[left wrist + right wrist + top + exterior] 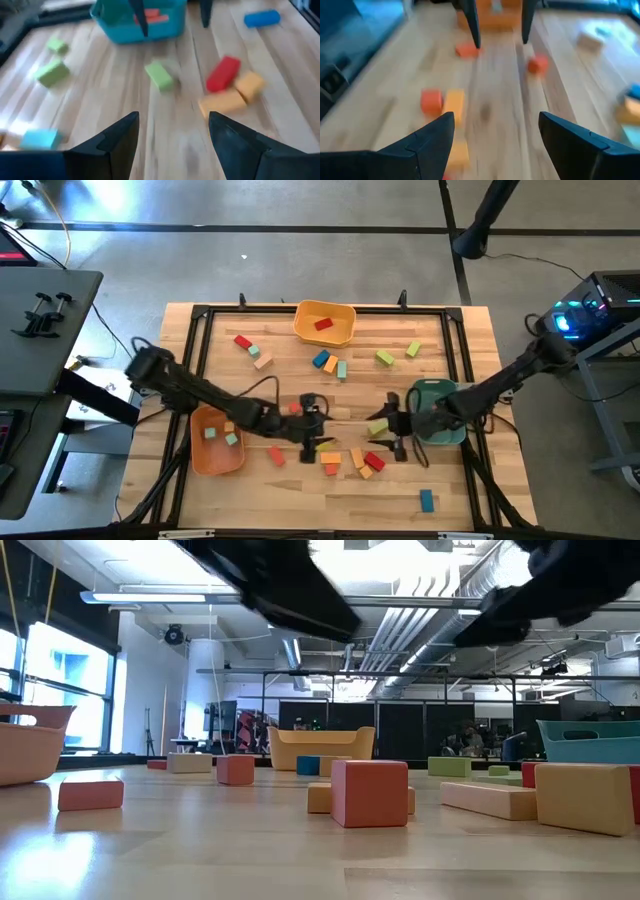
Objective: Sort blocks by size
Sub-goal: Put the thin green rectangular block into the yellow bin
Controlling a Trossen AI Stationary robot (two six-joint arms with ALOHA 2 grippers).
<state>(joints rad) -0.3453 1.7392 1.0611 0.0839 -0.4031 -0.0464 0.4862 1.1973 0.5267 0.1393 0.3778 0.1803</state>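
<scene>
While both hands gape empty, left hand (318,423), right hand (392,431), three bins (324,323).

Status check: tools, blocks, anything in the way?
Left tool, right tool: open, empty, mid-table. Blocks loose between them; some binned. Nothing in the way.

You see three bins: a yellow bin (324,323), an orange bin (216,441) and a teal bin (437,410). Two arms reach in. Loose blocks (346,461) number roughly fifteen; an exact count cannot be made.
</scene>
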